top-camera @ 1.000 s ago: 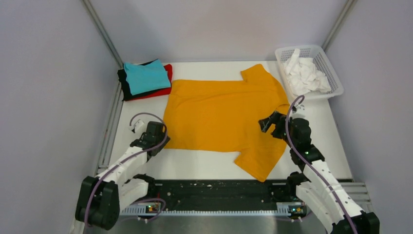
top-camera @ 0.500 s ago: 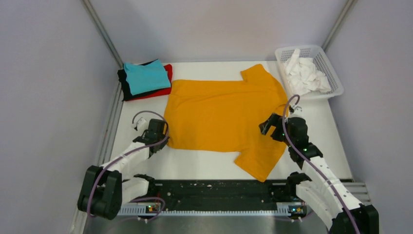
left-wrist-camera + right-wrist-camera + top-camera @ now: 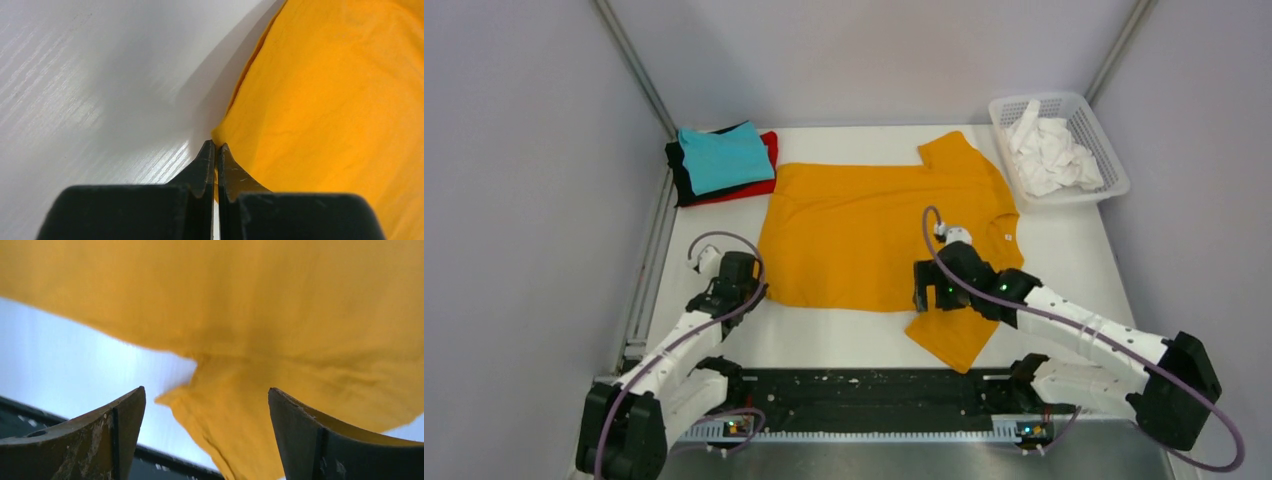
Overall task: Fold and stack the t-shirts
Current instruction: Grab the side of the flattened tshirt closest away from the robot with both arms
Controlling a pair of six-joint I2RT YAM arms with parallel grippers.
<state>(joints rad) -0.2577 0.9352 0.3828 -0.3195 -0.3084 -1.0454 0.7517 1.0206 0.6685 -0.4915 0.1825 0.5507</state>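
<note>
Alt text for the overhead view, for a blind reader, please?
A mustard-orange t-shirt lies spread on a table; the left gripper pinches its near-left corner, the open right gripper is over its near sleeve. Far left sit folded shirts, far right a white basket.

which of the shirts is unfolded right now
The mustard-orange t-shirt, spread flat across the middle of the table. The teal t-shirt, black t-shirt and red t-shirt are folded in a stack at the far left corner.
</note>
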